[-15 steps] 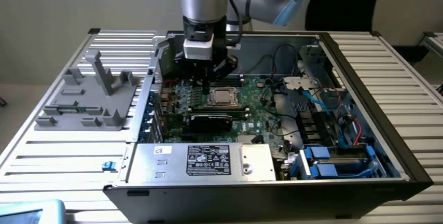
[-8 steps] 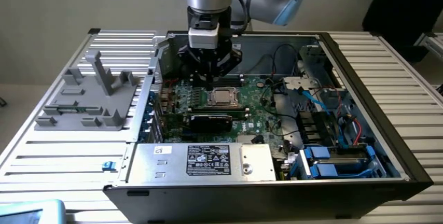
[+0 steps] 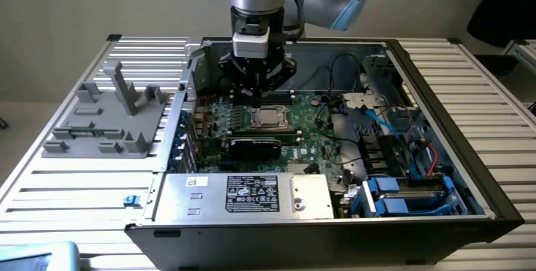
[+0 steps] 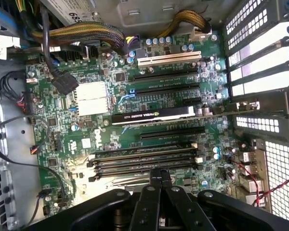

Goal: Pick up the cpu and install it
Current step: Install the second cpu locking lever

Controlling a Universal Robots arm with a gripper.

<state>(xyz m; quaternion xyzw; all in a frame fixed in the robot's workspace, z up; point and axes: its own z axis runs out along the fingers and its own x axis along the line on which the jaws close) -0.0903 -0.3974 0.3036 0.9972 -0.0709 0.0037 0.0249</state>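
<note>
Inside the open computer case, the cpu is a flat silver square lying level within the socket frame on the green motherboard. My gripper hangs from the arm just above the board, with its tips close over the cpu's far edge in the exterior view. In the wrist view the two black fingers meet with no gap at the gripper, and nothing shows between them. The finger bodies hide the cpu in the wrist view.
A black graphics card lies just in front of the socket, with memory slots beside it. A silver labelled box fills the case's near side. Cables run on the exterior view's right. A grey fixture stands on the left.
</note>
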